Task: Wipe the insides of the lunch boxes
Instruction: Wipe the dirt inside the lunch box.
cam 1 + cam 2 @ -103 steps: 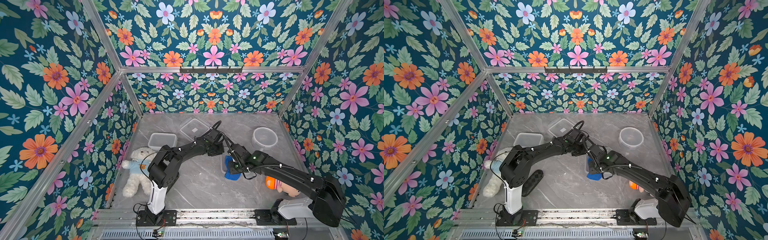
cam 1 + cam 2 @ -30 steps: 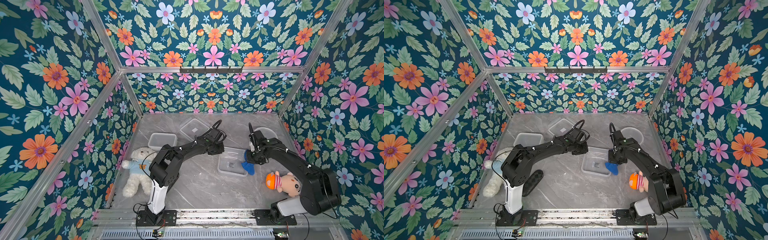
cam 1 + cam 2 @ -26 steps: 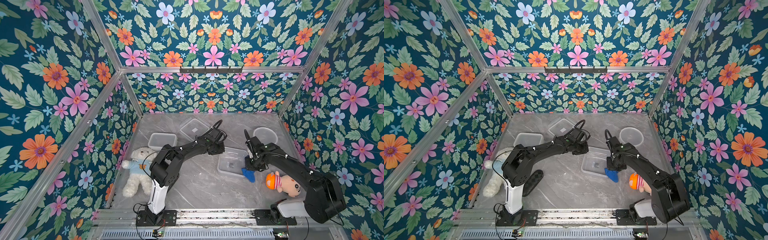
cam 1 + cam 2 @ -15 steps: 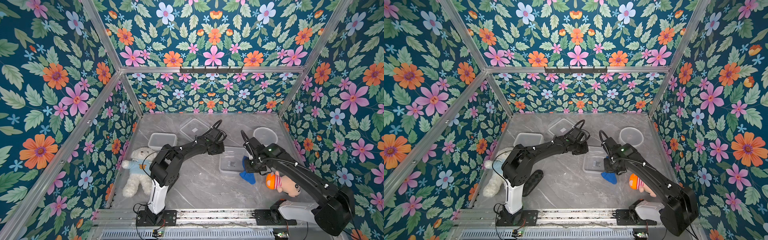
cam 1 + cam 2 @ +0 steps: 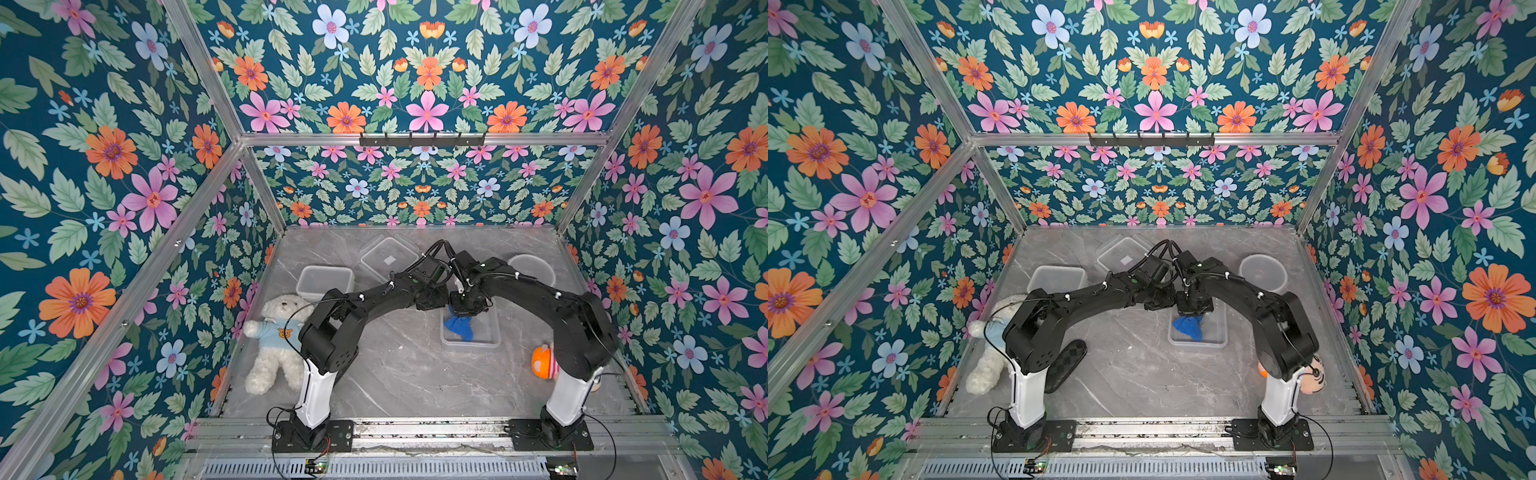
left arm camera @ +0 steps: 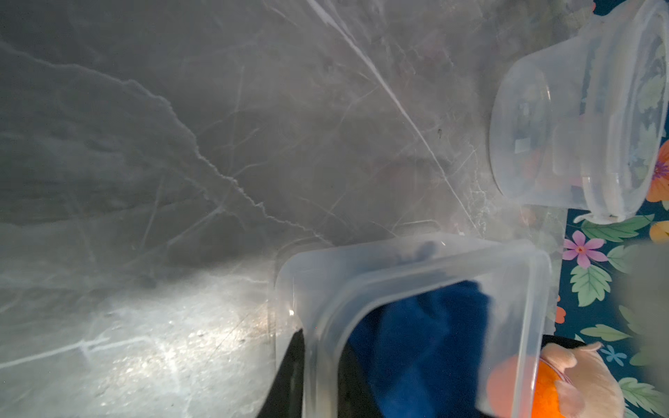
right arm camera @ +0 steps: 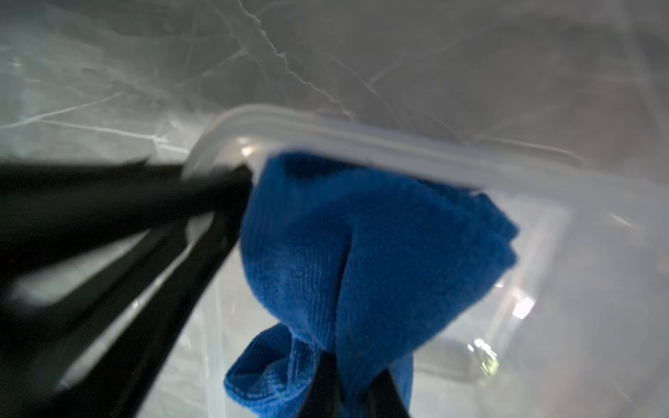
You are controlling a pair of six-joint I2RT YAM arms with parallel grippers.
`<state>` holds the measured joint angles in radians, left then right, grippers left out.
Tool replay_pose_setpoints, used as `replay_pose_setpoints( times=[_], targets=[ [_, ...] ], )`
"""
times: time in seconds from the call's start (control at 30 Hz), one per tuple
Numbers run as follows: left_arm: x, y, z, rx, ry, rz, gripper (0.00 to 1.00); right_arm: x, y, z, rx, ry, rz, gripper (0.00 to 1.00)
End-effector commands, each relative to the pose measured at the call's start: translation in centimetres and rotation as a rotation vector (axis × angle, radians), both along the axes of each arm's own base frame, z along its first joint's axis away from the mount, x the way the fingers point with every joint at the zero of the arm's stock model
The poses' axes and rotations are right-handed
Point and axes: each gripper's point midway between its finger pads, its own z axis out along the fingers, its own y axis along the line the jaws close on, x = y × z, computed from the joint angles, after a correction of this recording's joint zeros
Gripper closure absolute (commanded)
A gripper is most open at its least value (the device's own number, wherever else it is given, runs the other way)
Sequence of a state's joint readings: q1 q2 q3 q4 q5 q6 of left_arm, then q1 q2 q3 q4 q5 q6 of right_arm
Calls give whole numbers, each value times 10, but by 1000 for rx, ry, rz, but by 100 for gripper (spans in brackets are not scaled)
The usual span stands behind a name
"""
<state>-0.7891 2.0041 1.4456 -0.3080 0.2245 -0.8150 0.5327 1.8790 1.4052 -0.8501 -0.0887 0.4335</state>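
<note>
Now, blue cloth (image 5: 459, 326): back inside the square lunch box (image 5: 487, 334), bunched low in its left half; a second ago outside, dangling past the right wall, then down toward the table (image 5: 399, 374) off the box's front-right corner.
Right gripper (image 5: 461, 316): pinched tight on the top of the cloth, pointing down into the box; swung in from beyond the right wall within the last second.
Left gripper (image 5: 441, 304): clamped on the box's back-left corner, seemingly with the wall between the fingers in the left wrist view; unmoved through that second, pinning the box.
Square lunch box, place: upright and open, a little right of the table's middle, well clear of every edge; same spot as before the cloth's trip outside.
Rectangular lunch box (image 5: 325, 281): toward the back-left corner of the table, open, well apart from the cloth.
Round lunch box (image 5: 532, 269): toward the back-right corner, open, also well apart from the cloth.
Flat lid (image 5: 388, 257): near the back edge, between those two.
Meaning for the task: looks like a fresh pass on the square box rather than a move on to the next; probably still the first of three, with the right half of the floor and the walls yet to rub.
Watch for: sideways drag lifting or turning the box about its single held corner; cloth snagging on the rim.
</note>
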Motion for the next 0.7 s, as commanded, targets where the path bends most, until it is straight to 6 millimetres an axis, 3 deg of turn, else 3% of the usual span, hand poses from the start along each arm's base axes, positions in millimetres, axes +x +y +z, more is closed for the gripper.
replay_pose_setpoints(
  times=[0.0,0.13,0.27,0.33,0.47,0.57,0.67],
  targets=[
    [1,-4,4,-19,-7,-3,82,15,33,-11,133,-12,30,100],
    [0,-3,2,-24,-3,-1,82,10,54,-22,271,9,45,100],
    [1,-4,2,-26,-5,1,82,-27,41,-26,282,75,29,100],
    [1,-4,3,-25,-7,0,82,-49,20,-27,230,93,11,100],
    [3,-5,4,-23,-10,-3,82,-82,-48,-28,-23,101,-37,100],
    [2,-4,2,-18,-9,-3,83,-81,-93,-20,-166,63,-94,100],
    [0,-2,1,-14,-3,-4,83,-59,-122,-14,-313,14,-135,100]
  ],
)
